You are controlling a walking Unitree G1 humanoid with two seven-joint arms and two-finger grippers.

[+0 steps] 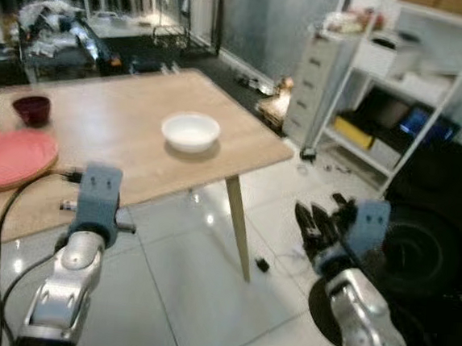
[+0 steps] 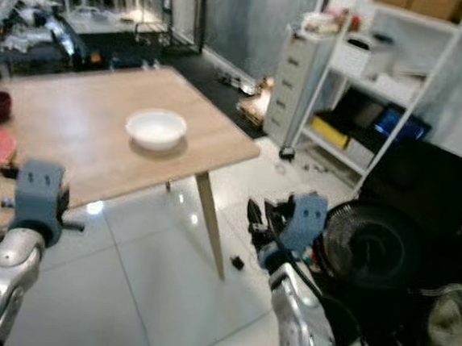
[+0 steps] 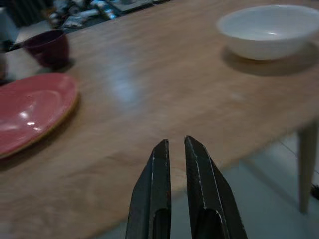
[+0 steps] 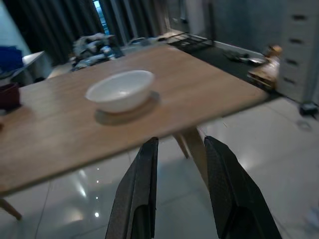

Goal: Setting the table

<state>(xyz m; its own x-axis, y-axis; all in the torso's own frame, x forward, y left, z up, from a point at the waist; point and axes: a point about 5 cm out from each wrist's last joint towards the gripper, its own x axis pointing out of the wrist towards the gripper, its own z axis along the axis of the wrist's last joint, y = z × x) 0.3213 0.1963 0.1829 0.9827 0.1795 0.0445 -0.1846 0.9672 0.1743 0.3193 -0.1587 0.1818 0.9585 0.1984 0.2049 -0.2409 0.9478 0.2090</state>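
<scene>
Both my arms are raised at the near edge of the wooden table (image 1: pixel 138 124). My left gripper (image 3: pixel 175 145) hovers over the table edge with fingers nearly closed, grasping nothing. My right gripper (image 4: pixel 180 147) hangs off the corner above the floor tiles (image 1: pixel 196 299), fingers parted and empty. On the table sit a white bowl (image 1: pixel 190 131), pink plate (image 1: pixel 7 158) and dark red cup (image 1: pixel 32 109).

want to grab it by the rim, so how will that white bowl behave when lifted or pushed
The white bowl looks rigid and glossy, probably ceramic, so likely slippery and breakable. Its wide, low shape suggests it would slide on the wooden table rather than tip.
</scene>
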